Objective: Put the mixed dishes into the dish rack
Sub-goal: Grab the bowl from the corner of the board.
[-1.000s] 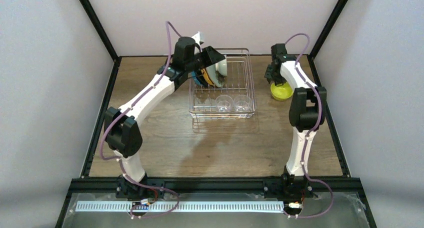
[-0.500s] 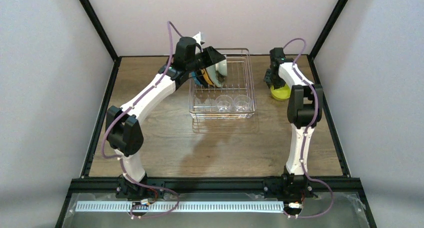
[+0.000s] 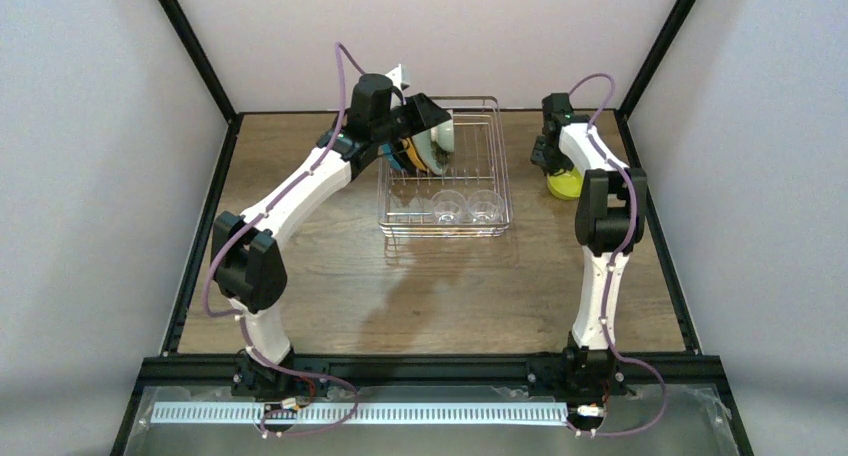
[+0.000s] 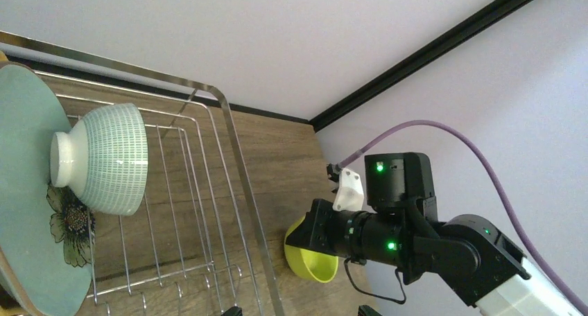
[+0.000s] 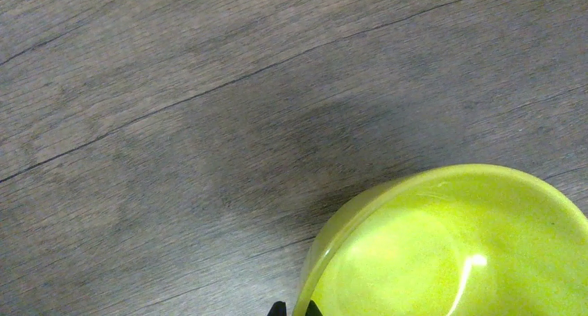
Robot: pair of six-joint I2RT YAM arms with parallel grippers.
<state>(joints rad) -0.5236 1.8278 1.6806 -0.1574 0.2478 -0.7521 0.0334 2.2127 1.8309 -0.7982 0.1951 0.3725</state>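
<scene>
Right, the right gripper [image 5: 295, 308] was clamped on the rim of the yellow bowl [image 5: 451, 247]. Its own wrist view showed that: two black tips pinching the near edge at the bottom of frame, with bare wood table [image 5: 173, 87] beyond. Top view hid the pinch behind the arm and gave only part of the bowl, on the table to the right of the rack [image 3: 497, 156], outside it and toward the rear right corner. Left wrist view gave the side-on look, with the bowl tilted and the gripper at its upper rim; couldn't tell whether the bowl was off the table. The left gripper [image 3: 428, 118] was spread wide and held nothing. Its tips showed far apart at the bottom edge of its wrist view, and top view placed it over the rack's rear left, just beside the standing plates. Top view also showed the orange and blue plates [image 3: 402, 158] on edge next to the green plate [image 3: 441, 141] in the rack's left half, and clear cups [image 3: 448, 208] along the front. Left wrist view missed the cups and the coloured plates but caught what top view could not: the mint bowl [image 4: 104, 156] lay on its side, foot toward the green plate's face, with a flower motif on the plate just below it.
</scene>
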